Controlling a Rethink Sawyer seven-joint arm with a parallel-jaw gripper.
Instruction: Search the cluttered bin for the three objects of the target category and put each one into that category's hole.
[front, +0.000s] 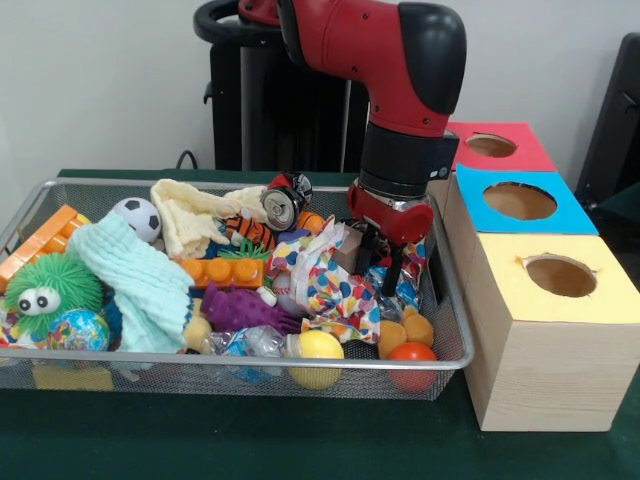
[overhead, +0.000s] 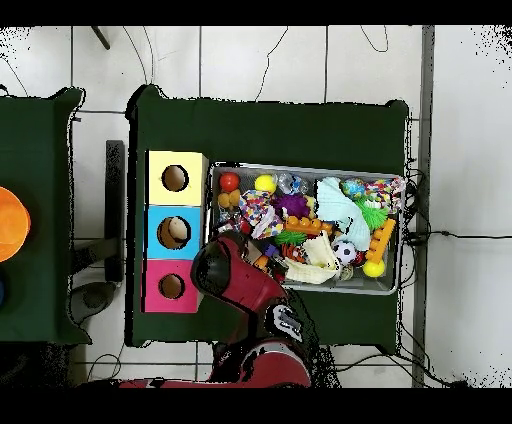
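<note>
At the near rim of the wire bin (front: 40, 372) lie a red ball (front: 411, 353), a yellow ball (front: 316, 346) and a small globe ball (front: 78, 329), with a fuzzy green toy with googly eyes (front: 48, 288) just behind the globe. Mid-bin, a mint cloth (front: 135, 280) drapes beside a purple spiky toy (front: 240, 308) and an orange brick (front: 222, 271). My pincer (front: 385, 262) hangs down at the bin's right end, against a crumpled, colourfully spotted wrapper (front: 325, 285); its fingers are spread. Farther back sit a drinks can (front: 283, 203), a cream cloth (front: 190, 215) and a small football (front: 137, 216). On the green counter (front: 300, 445) right of the bin stand three wooden boxes with holes, topped yellow (front: 560, 275), blue (front: 519, 201) and red (front: 492, 146).
</note>
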